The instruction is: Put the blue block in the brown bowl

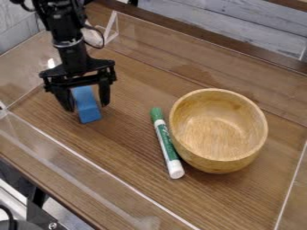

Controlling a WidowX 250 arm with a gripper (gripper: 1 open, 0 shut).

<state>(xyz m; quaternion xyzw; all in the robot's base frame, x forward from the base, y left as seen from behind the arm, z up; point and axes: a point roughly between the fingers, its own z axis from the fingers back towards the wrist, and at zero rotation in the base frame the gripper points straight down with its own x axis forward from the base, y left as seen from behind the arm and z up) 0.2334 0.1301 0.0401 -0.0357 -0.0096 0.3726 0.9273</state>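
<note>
Blue block (86, 101) sits on wooden table (144, 67), at 9 o'clock from brown bowl (217, 130), well apart. Your gripper (82, 99) points down over block, jaws closed in either side, clenched; block grasped. Judged progress: approach, grip done; lift, carry, drop all left. Bowl empty. Green-and-white marker (164, 141) lies between block and bowl, just beside bowl at its 9 o'clock; carry high over it. Clear walls ring table.
</note>
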